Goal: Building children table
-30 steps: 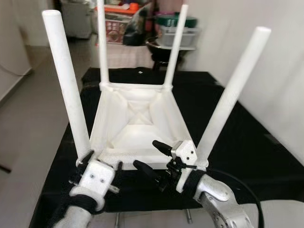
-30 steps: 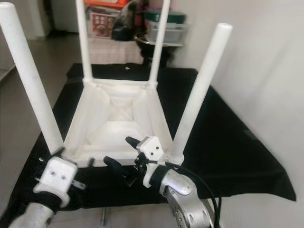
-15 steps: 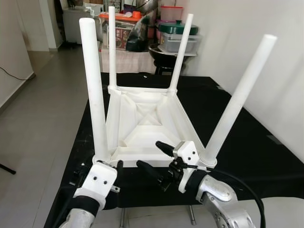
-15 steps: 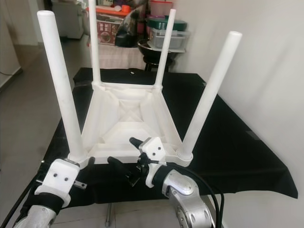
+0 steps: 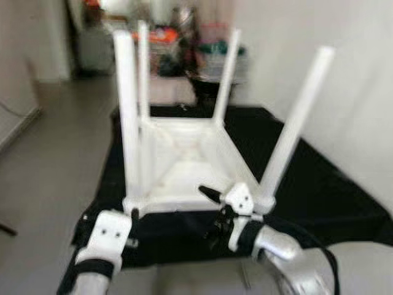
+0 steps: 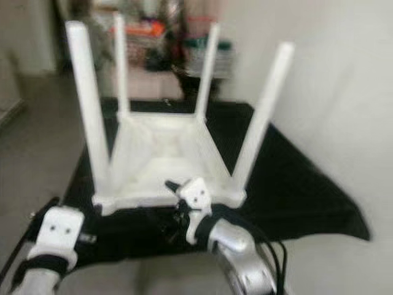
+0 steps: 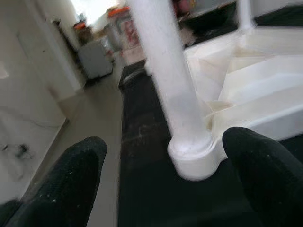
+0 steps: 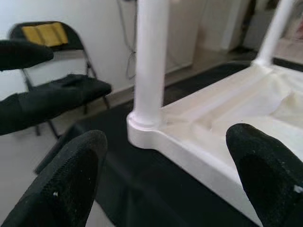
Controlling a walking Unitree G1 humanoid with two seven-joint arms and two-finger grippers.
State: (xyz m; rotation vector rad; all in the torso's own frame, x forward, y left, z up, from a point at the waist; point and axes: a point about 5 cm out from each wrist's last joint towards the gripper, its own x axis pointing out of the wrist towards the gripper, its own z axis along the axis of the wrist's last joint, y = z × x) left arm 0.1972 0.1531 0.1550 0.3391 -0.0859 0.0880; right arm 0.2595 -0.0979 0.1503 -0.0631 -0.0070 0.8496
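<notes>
The left tool point(image 5: 132, 216) hung released just short of the upturned children's table point(image 5: 184, 169), its 2 fingers either side of the near-left leg point(image 7: 165, 75), which rose straight up from the black worktop point(image 5: 331, 196). The right tool point(image 5: 212, 212), also released, sat ahead of the near rim. The wrist views showed both corner sockets clearly; the blurred head views showed all 4 legs standing beyond.

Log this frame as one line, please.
scene: white plastic children's table upside down on black cloth, four legs up | left gripper: open, off near-left leg | right gripper: open by near edge | head views blurred
</notes>
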